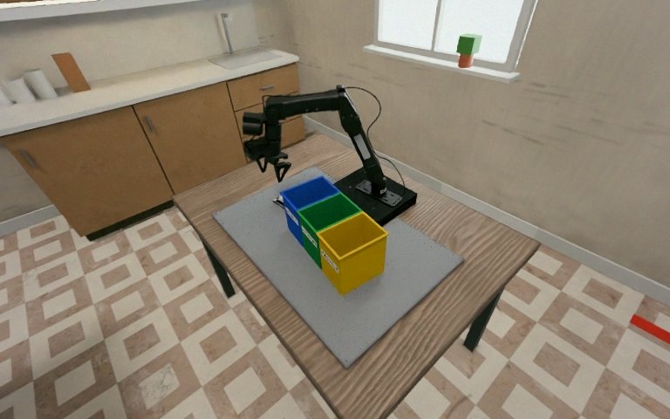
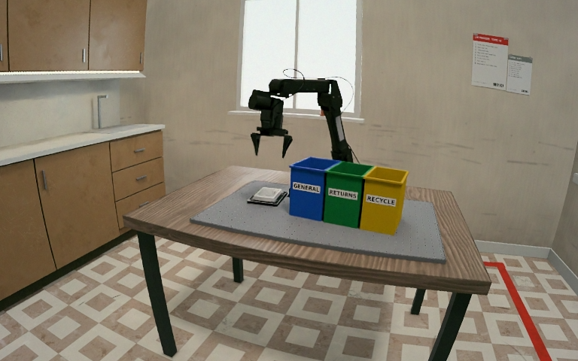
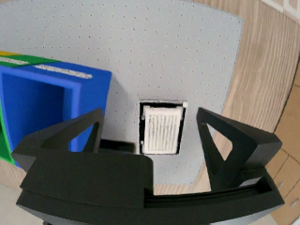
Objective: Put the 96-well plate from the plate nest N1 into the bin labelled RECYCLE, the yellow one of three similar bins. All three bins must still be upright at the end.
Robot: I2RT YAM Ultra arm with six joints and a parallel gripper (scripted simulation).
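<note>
The white 96-well plate lies in the black plate nest on the grey mat, just left of the blue bin. In the top view only a sliver of the nest shows behind the blue bin. My gripper is open and empty. It hangs well above the plate, pointing down, with the plate between its fingers in the wrist view. The yellow RECYCLE bin stands upright at the far end of the row.
The blue GENERAL bin and the green RETURNS bin stand upright, touching in a row with the yellow one. The arm's black base sits behind the bins. The table edge lies beyond the nest.
</note>
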